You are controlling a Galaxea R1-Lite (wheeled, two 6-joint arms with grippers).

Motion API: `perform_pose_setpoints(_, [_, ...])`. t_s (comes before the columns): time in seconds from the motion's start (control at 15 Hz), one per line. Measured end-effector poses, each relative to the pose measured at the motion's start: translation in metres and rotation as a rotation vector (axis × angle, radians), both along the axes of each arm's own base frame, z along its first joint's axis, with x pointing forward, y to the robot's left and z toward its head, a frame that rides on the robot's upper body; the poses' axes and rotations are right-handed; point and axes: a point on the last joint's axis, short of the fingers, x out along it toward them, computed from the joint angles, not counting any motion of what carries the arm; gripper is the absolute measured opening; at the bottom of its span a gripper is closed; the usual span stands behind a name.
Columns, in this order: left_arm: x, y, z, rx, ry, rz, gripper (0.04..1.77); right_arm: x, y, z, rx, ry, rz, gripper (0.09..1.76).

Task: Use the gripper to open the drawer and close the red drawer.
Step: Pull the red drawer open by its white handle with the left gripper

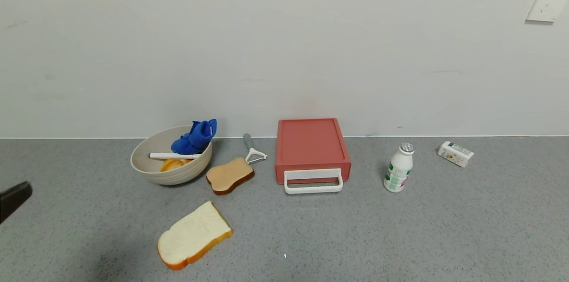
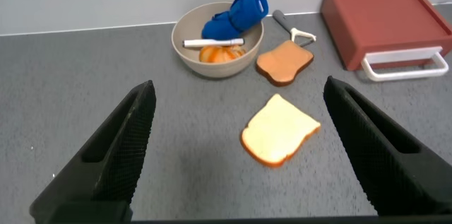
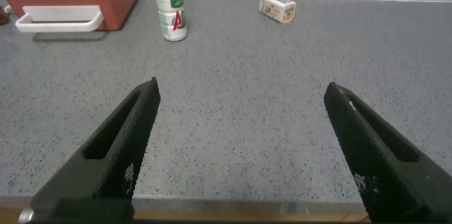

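Speckled grey counter against a plain white wall, salmon-red plastic drawer closed, left end effector and right end effector both spread apart, holding nothing

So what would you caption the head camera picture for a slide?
Closed red drawer with white handle at the wall, between a bowl and a bottle, before any gripper reaches it.
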Motion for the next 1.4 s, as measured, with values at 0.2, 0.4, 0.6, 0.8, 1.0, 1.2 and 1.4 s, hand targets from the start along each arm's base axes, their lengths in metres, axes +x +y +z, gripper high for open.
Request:
perform_pose_setpoints(0.2, [0.059,-0.005,0.031,-0.027,0.115,-0.021,1.72,0.0,0.0,0.0,0.0,0.0,0.0,1.71])
perform_pose_setpoints(0.4, [0.111,-0.026,0.043,-0.087,0.219,-0.06,1.72,0.0,0.0,0.0,0.0,0.001,0.0,1.71])
perform_pose_setpoints(0.6, [0.158,-0.068,0.036,-0.105,0.301,-0.067,1.72,0.0,0.0,0.0,0.0,0.001,0.0,1.71])
perform_pose_setpoints(0.8, [0.195,-0.118,0.019,-0.123,0.36,-0.093,1.72,0.0,0.0,0.0,0.0,0.001,0.0,1.71])
perform_pose_setpoints(1.0, [0.22,-0.167,-0.005,-0.152,0.423,-0.13,1.72,0.0,0.0,0.0,0.0,0.001,0.0,1.71])
perform_pose_setpoints(1.2, [0.236,-0.21,-0.031,-0.168,0.479,-0.163,1.72,0.0,0.0,0.0,0.0,0.001,0.0,1.71])
perform_pose_setpoints(1.4, [0.243,-0.245,-0.055,-0.155,0.517,-0.187,1.72,0.0,0.0,0.0,0.0,0.001,0.0,1.71])
